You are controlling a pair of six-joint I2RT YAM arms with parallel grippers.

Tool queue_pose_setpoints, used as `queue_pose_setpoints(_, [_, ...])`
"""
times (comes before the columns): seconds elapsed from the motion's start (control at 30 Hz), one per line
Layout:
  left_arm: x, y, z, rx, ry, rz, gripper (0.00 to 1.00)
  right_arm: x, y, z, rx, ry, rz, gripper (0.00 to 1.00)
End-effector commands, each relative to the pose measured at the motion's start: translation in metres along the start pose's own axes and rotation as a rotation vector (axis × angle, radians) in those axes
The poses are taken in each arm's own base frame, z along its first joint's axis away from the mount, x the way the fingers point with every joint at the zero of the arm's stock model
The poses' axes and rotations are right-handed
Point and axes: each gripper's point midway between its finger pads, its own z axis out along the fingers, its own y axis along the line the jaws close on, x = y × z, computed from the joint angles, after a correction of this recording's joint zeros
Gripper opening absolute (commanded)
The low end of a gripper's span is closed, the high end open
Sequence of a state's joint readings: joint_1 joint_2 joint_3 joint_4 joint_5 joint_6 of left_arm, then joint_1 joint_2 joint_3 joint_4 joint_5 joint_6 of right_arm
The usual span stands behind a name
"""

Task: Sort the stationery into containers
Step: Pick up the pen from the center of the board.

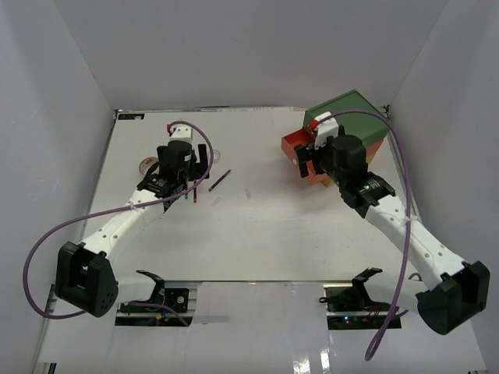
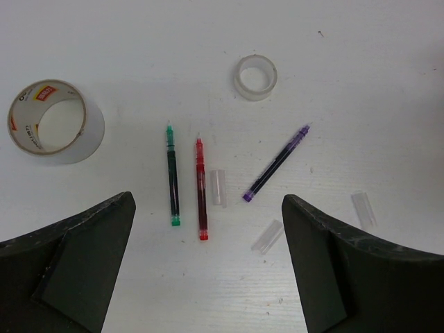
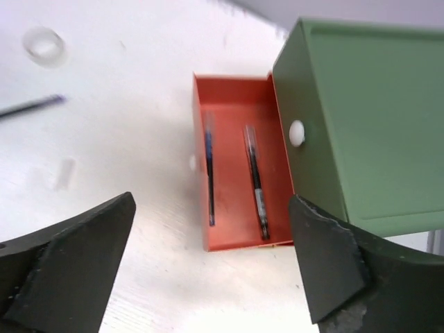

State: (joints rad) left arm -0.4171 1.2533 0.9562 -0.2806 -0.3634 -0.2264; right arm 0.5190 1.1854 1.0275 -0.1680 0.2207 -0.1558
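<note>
the left gripper (image 2: 208, 243) hangs over the far left part of the table (image 1: 257, 234), its jaws spread wide with nothing between them. below it lies the loose stationery. the beige tape roll (image 2: 87, 135) sits at the left, flat on the table. the clear tape roll (image 2: 238, 78) lies flat, farther off and to the right, well apart from the beige one. between the two fingers in the wrist view lie a green pen (image 2: 172, 177) and a red pen (image 2: 201, 191), side by side and nearly parallel, close but not touching. a purple pen (image 2: 274, 166) lies slanted to their right. three clear caps are scattered among them: one (image 2: 218, 187) just beside the red pen, one (image 2: 267, 236) near the purple pen's lower end, and one (image 2: 363, 209) farther right.

the right gripper (image 3: 211, 236) hovers at the far right of the table, over the chest (image 1: 351, 109). its jaws stand fully apart and grasp nothing. the orange-red drawer (image 3: 232, 97) is pulled out to the left. inside it rest a blue pen (image 3: 210, 173) and a dark pen (image 3: 255, 180), lengthwise, apart from each other. above it the green drawer (image 3: 316, 159) is closed, its white knob (image 3: 297, 132) facing the open drawer.
</note>
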Motion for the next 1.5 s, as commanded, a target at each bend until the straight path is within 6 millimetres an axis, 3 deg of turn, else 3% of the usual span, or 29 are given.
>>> queue_pose_setpoints(0.0, [0.004, 0.006, 0.005, -0.032, 0.02, -0.02, 0.98, -0.038, 0.015, -0.029, -0.105, -0.183, 0.059, 0.95])
queue_pose_setpoints(0.03, [0.009, 0.007, 0.008, -0.039, 0.04, -0.025, 0.98, -0.039, 0.017, -0.034, -0.121, -0.202, 0.068, 0.9])
queue_pose_setpoints(0.17, [0.021, 0.02, 0.02, -0.08, 0.092, -0.051, 0.98, -0.034, 0.027, -0.051, -0.179, -0.249, 0.117, 0.9])
queue_pose_setpoints(0.27, [0.031, 0.03, 0.032, -0.111, 0.14, -0.076, 0.98, -0.017, 0.034, -0.049, -0.193, -0.226, 0.157, 0.9])
queue_pose_setpoints(0.3, [0.034, 0.031, 0.035, -0.108, 0.155, -0.084, 0.98, -0.004, 0.044, -0.048, -0.237, -0.199, 0.182, 0.9])
queue_pose_setpoints(0.33, [0.035, 0.031, 0.038, -0.111, 0.166, -0.095, 0.98, -0.007, 0.046, -0.049, -0.247, -0.224, 0.205, 0.9])
queue_pose_setpoints(0.57, [0.073, 0.048, 0.076, -0.171, 0.342, -0.131, 0.95, 0.019, 0.068, -0.047, -0.34, -0.195, 0.25, 0.92])
queue_pose_setpoints(0.77, [0.077, 0.052, 0.094, -0.178, 0.39, -0.162, 0.83, 0.03, 0.072, -0.048, -0.349, -0.193, 0.259, 0.93])
queue_pose_setpoints(1.13, [0.099, 0.048, 0.123, -0.185, 0.483, -0.132, 0.63, 0.031, 0.073, -0.051, -0.358, -0.198, 0.256, 0.94])
queue_pose_setpoints(1.47, [0.106, 0.053, 0.136, -0.209, 0.516, -0.119, 0.45, 0.033, 0.073, -0.05, -0.357, -0.193, 0.247, 0.94])
